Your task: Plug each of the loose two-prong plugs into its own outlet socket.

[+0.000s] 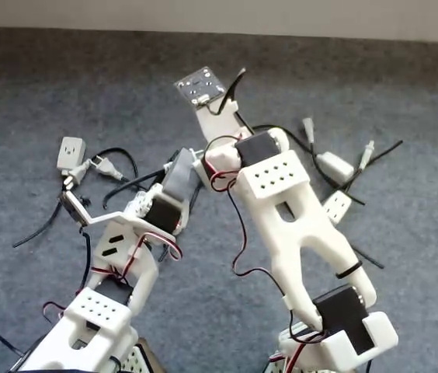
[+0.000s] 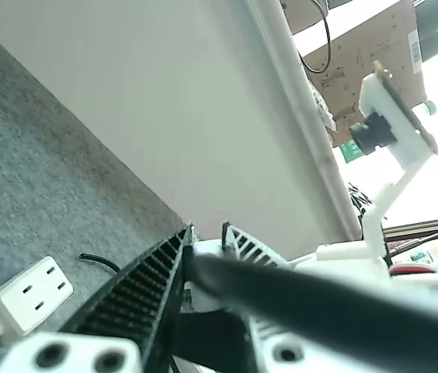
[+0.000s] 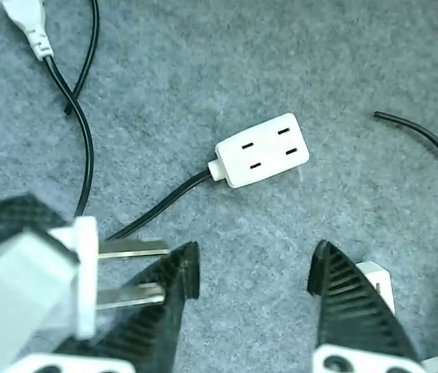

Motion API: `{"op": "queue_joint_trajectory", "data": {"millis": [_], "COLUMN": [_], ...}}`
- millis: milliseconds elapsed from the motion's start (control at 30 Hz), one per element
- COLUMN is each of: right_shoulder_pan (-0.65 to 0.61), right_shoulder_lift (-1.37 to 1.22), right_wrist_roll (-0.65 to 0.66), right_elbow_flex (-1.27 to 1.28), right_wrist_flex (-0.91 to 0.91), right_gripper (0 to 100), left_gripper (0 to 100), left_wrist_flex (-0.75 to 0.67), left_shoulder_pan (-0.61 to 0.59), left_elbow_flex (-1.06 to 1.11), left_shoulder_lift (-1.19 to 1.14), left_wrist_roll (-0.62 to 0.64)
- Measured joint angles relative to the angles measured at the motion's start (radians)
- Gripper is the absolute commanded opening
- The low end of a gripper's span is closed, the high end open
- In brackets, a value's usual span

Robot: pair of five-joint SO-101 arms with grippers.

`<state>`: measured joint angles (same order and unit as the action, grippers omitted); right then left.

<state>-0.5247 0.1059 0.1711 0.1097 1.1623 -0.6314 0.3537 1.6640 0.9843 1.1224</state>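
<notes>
Close to my right gripper [image 3: 254, 272], which stands open above the grey carpet, a white two-prong plug [image 3: 48, 280] hangs beside one finger, its prongs pointing toward the gap. Beyond it a white outlet socket [image 3: 262, 150] lies flat on its black cord. My left gripper [image 2: 203, 233] is shut on the white plug, with another white outlet socket [image 2: 26, 299] on the carpet nearby. In the high view the left gripper [image 1: 75, 203] is to the right of an outlet socket [image 1: 70, 153] and a loose plug [image 1: 104, 165].
To the right of the right arm lie two more white sockets [image 1: 337, 206] [image 1: 335, 165] and two loose plugs [image 1: 308, 128] [image 1: 368, 151] among tangled black cords. A pale wall [image 2: 165, 101] borders the carpet's far edge.
</notes>
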Motion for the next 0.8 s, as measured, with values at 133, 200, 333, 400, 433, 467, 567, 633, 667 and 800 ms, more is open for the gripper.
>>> {"op": "queue_joint_trajectory", "data": {"millis": [133,200,333,400,433,467,567,633,667,800], "right_shoulder_pan": [0.0,0.0,-0.005,-0.006,-0.006,-0.006,-0.006,-0.006,-0.006,0.003], "right_shoulder_lift": [0.0,0.0,-0.002,-0.002,-0.002,-0.002,-0.002,-0.002,-0.002,-0.002], "right_wrist_roll": [0.0,0.0,0.002,0.002,0.002,0.002,0.002,0.002,0.002,0.002], "right_elbow_flex": [0.0,0.0,0.002,0.002,0.002,0.002,0.003,0.003,0.003,0.003], "right_wrist_flex": [-0.011,-0.012,-0.048,-0.054,-0.054,-0.054,-0.066,-0.08,-0.084,-0.11], "right_gripper": [22.8,22.8,22.8,22.8,22.8,22.8,22.8,22.8,22.8,22.8], "left_gripper": [1,1,1,1,1,1,1,1,1,1], "left_wrist_flex": [-0.002,-0.002,-0.002,-0.002,-0.002,-0.002,-0.002,-0.002,-0.003,-0.008], "left_shoulder_pan": [0.0,0.0,-0.002,-0.002,-0.002,-0.002,-0.003,-0.003,-0.003,-0.003], "left_elbow_flex": [0.0,0.0,0.0,0.0,0.0,0.0,0.0,0.0,-0.002,-0.002], "left_shoulder_lift": [0.002,0.002,0.002,0.002,0.002,0.002,0.002,0.002,0.002,0.002], "left_wrist_roll": [-0.002,-0.003,-0.003,-0.003,-0.003,-0.003,-0.003,-0.003,-0.003,-0.003]}}
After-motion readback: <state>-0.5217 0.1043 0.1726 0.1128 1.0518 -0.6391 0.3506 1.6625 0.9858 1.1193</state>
